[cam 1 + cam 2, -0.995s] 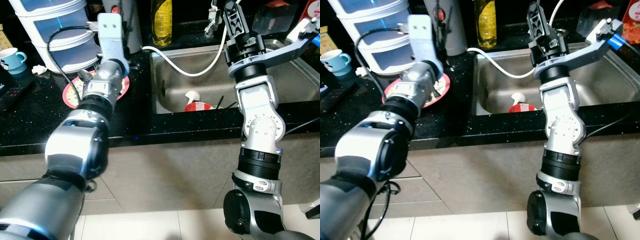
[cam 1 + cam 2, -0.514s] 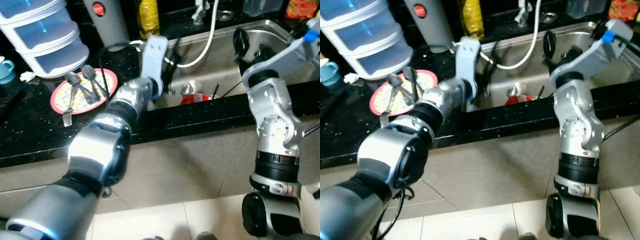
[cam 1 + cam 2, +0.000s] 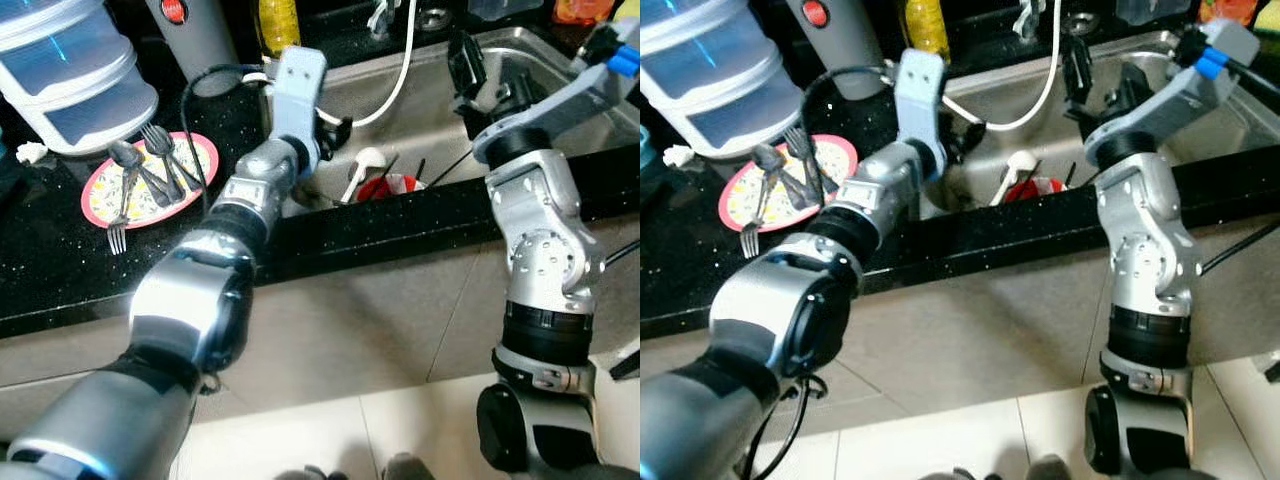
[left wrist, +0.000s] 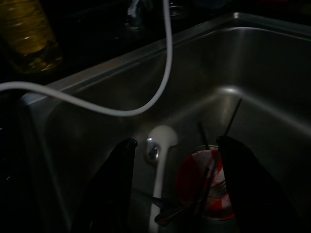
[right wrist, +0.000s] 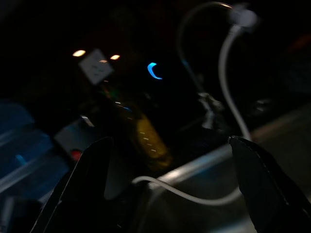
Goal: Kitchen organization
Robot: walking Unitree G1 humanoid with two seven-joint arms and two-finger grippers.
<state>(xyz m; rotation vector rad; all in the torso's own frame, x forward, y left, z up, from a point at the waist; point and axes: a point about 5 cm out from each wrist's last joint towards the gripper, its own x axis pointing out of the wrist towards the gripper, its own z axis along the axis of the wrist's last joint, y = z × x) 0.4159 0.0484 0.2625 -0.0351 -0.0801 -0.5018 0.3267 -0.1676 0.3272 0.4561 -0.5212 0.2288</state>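
The left gripper (image 4: pixel 177 145) is held over the sink (image 3: pixel 560 75) with its jaws spread and nothing between them. Below them a white ladle (image 4: pixel 159 160) is seen beside a red bowl (image 4: pixel 214 187), in which dark utensils, perhaps chopsticks, are propped. A white hose (image 3: pixel 400 75) is draped across the basin. The right gripper (image 5: pixel 167 145) is raised above the sink's far side, its jaws likewise released and empty; its wrist view is dim, but a yellow bottle (image 5: pixel 148 141), the hose, the faucet and the sink's rim can be made out. On the black table (image 3: pixel 60 270), a patterned plate (image 3: pixel 145 180) is loaded with forks (image 3: pixel 125 205) and spoons.
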